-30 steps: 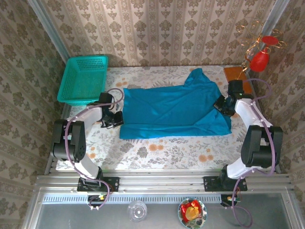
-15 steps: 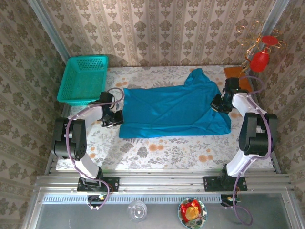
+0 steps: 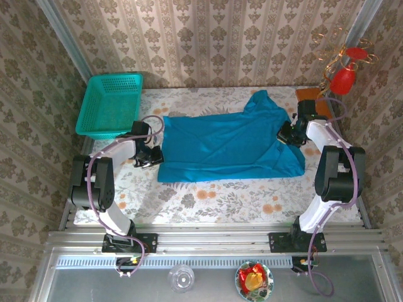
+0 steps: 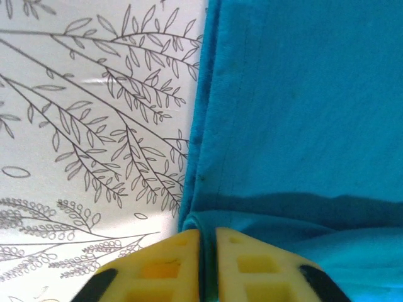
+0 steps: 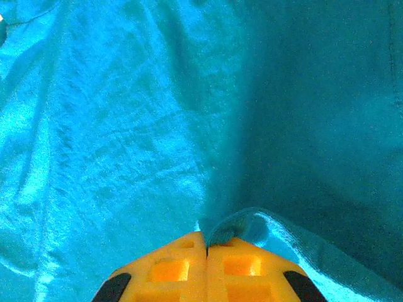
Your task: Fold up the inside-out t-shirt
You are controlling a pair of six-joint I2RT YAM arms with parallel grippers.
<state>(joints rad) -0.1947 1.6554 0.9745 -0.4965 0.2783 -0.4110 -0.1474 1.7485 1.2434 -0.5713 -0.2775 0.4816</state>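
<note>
The inside-out t-shirt (image 3: 227,145) lies spread across the middle of the floral table, plain teal-blue, with one part peaking toward the back right. My left gripper (image 3: 154,157) sits at the shirt's left edge. In the left wrist view its yellow fingers (image 4: 170,264) stand close together on the gripper (image 4: 208,234), with a fold of the shirt (image 4: 302,94) pinched between them. My right gripper (image 3: 284,135) is held above the table at the shirt's right side. In the right wrist view this gripper (image 5: 207,238) is shut on a small raised fold of the cloth (image 5: 126,113).
A teal-green mesh basket (image 3: 110,104) stands at the back left corner. A brown wooden block (image 3: 312,97) and a red ornament (image 3: 345,78) are at the back right. Bare floral tabletop (image 3: 208,201) runs along the front, with a glass (image 3: 181,278) and a bowl (image 3: 254,280) below the rail.
My right gripper has moved back and slightly left along the shirt's right side, drawing the cloth with it. The left arm has hardly moved.
</note>
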